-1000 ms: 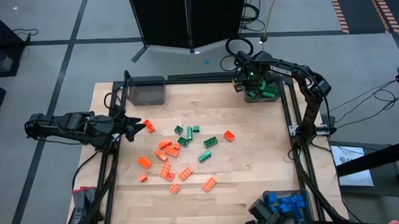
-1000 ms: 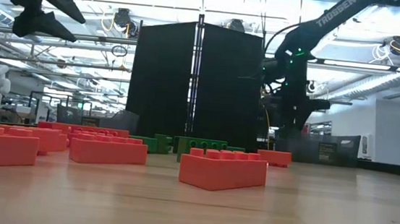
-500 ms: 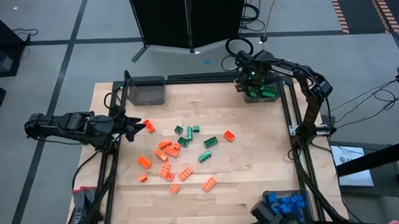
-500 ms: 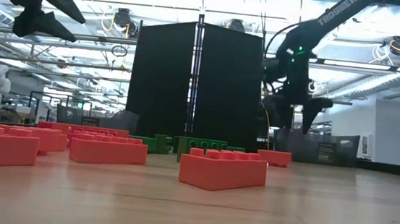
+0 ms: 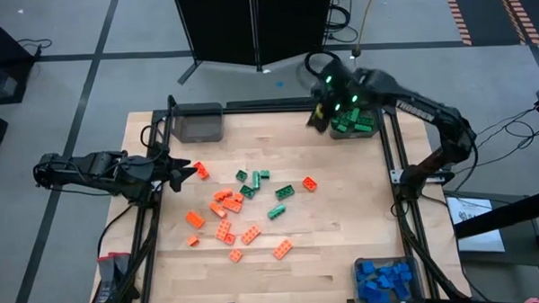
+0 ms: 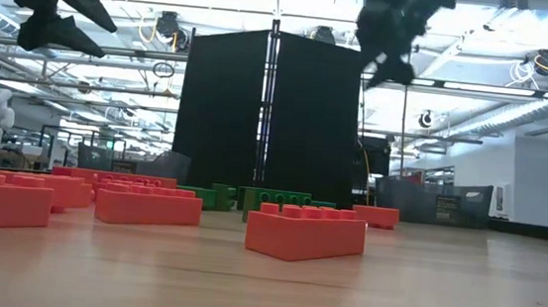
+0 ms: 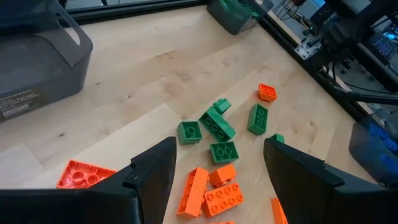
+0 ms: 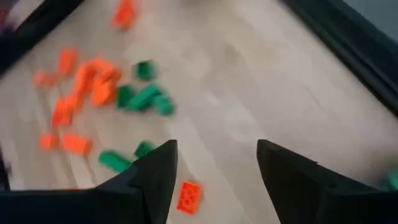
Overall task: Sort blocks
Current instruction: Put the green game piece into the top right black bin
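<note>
High: right gripper (image 5: pixel 315 121) now up beside green bin (image 5: pixel 354 123), empty, open; drop done. Low: lifted clear. Left wrist: left gripper (image 7: pixel 217 171) open, at left edge, facing blocks (image 7: pixel 214 127) mid-table. Right wrist: facing pile, next pick.

Wood, plastic and dark metal

The table (image 5: pixel 344 221) is pale, matt, grained wood; the blocks (image 5: pixel 244 206) are smooth studded plastic; the bins (image 5: pixel 199 125) are translucent grey plastic.

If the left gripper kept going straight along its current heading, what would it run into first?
Likely the orange block just ahead of the left gripper; its open jaws hover above table height, so it might pass over it toward the loose blocks.
</note>
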Available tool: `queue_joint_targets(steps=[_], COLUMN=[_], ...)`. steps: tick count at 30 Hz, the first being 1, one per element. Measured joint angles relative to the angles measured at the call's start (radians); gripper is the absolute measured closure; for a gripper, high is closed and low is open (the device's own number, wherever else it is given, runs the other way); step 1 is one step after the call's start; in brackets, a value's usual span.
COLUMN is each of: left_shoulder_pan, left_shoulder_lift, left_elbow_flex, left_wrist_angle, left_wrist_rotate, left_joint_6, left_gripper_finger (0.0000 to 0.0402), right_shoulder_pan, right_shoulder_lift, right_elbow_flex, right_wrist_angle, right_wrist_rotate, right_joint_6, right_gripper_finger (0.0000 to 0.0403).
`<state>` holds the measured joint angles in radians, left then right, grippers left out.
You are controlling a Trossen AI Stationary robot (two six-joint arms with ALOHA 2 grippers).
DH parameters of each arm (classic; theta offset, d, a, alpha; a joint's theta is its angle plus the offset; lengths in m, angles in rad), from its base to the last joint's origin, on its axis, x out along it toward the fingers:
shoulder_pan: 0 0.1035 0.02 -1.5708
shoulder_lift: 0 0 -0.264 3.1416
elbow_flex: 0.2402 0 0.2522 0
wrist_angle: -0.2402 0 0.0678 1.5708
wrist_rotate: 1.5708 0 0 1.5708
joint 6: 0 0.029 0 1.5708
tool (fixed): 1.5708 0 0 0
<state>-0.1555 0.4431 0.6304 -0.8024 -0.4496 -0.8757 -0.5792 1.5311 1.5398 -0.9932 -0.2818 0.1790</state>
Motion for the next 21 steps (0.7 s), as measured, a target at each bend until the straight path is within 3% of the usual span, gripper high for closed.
queue_joint_targets(steps=[7,15,21], left_shoulder_pan=[0.000,0.000,0.000], left_shoulder_lift=[0.000,0.002,0.002], left_elbow_flex=[0.000,0.000,0.000], left_wrist_angle=[0.000,-0.002,-0.010], left_wrist_rotate=[0.000,0.000,0.001], left_joint_6=[0.000,-0.007,-0.007], left_gripper_finger=[0.0157,0.0157,0.0157], right_shoulder_pan=[0.281,0.392,0.447], right_shoulder_lift=[0.096,0.272,0.364], right_elbow_flex=[0.000,-0.002,-0.002], right_wrist_angle=[0.134,0.131,0.130], right_wrist_rotate=[0.121,0.125,0.120], right_joint_6=[-0.217,-0.382,-0.427], right_gripper_finger=[0.0186,0.0184,0.0152])
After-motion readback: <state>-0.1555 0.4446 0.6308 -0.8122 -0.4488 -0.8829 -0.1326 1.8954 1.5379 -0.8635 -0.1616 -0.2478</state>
